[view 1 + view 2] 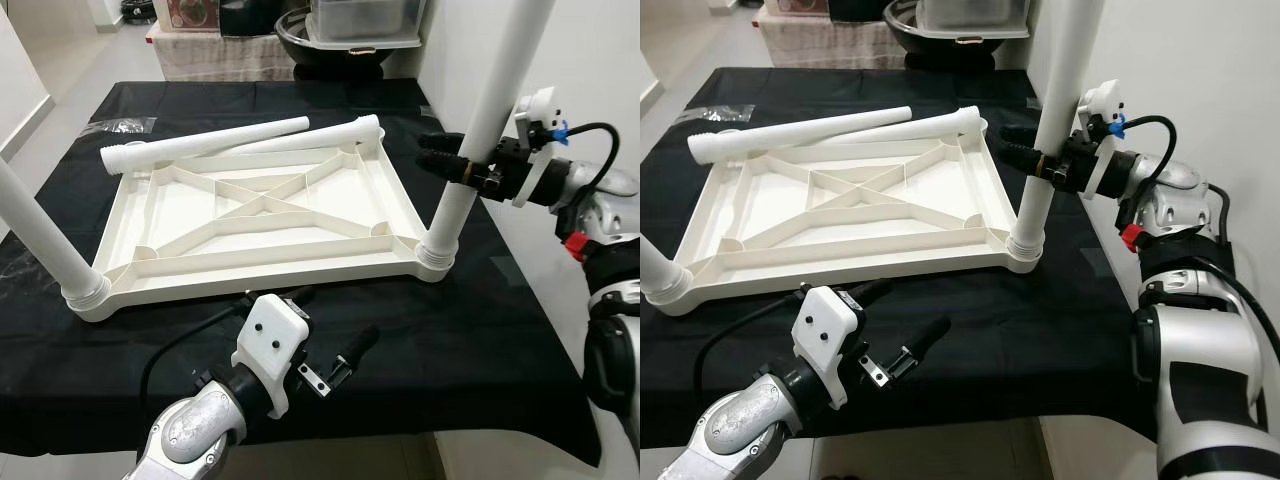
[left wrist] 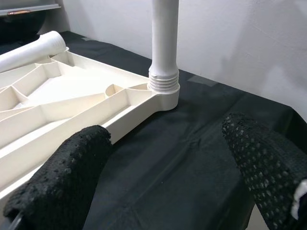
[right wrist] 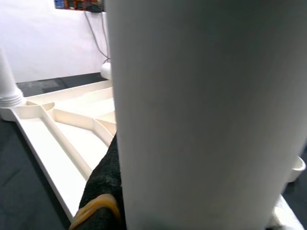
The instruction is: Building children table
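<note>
As the upright leg [image 1: 470, 150] at the desk's near right corner looks light, stiff and smooth, it is clamped well up its length by the right gripper [image 1: 455, 165]; the left gripper [image 1: 335, 345] is held spread apart.

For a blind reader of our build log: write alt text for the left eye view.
The right gripper clamps an upright white table leg standing in the near right corner of an upside-down white tabletop on a black cloth. Another leg stands at the near left corner, two loose legs lie along the far edge, and the left gripper hovers open in front.
</note>
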`<state>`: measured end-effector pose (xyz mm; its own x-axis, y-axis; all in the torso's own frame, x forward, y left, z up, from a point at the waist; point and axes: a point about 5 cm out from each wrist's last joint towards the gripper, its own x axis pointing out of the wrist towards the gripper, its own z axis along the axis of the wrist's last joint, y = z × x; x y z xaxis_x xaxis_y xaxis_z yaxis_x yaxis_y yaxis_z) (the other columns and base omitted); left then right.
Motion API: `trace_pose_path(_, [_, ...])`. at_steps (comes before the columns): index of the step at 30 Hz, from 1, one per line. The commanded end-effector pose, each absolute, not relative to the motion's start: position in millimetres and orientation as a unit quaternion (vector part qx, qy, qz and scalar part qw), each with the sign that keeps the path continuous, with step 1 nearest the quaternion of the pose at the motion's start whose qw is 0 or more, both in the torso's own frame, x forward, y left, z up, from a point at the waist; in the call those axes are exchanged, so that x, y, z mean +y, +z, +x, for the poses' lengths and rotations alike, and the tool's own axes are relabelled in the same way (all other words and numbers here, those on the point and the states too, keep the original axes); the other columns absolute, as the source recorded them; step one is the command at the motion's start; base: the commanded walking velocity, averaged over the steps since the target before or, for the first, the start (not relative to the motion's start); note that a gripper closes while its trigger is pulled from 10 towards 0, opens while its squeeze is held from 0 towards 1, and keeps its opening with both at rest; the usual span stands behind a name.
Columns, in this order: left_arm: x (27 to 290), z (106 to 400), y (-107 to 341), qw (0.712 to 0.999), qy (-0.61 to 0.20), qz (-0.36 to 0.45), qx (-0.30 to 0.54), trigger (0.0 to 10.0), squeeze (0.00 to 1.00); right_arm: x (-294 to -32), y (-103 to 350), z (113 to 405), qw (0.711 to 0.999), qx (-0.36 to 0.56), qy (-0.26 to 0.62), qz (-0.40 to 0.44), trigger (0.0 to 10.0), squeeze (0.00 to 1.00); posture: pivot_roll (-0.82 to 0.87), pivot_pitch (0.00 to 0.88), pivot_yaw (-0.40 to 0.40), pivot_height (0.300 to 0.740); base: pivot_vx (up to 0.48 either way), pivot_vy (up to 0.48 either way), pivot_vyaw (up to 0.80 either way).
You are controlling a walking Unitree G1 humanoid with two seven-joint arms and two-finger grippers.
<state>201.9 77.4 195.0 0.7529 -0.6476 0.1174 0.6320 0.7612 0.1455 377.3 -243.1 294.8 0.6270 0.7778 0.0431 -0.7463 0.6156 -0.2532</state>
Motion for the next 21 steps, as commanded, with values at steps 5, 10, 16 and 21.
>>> trace_pose_path(5, [76.6,202.5,192.7,0.934,-0.345,0.059,-0.077,10.0,0.0,-248.5,247.5,381.2,0.923,0.018,0.375,-0.081,10.0,0.0,0.12,0.224,0.0,0.74,0.0,0.0,0.0])
trace_pose_path(10, [75.5,202.2,192.9,0.934,-0.344,0.057,-0.078,10.0,0.0,-248.5,247.1,383.8,0.933,0.019,0.353,-0.074,10.0,0.0,0.11,0.225,-0.005,0.74,0.0,0.0,0.0])
trace_pose_path(16, [73.8,202.3,193.5,0.934,-0.344,0.055,-0.08,10.0,0.0,-249.3,243.6,387.4,0.947,0.027,0.315,-0.06,10.0,0.0,0.11,0.23,-0.01,0.74,0.0,0.0,0.0])
trace_pose_path(21, [74.4,202.0,193.6,0.934,-0.344,0.057,-0.08,10.0,0.0,-249.5,242.6,388.5,0.952,0.024,0.299,-0.066,10.0,0.0,0.11,0.23,-0.01,0.74,0.0,0.0,0.0])
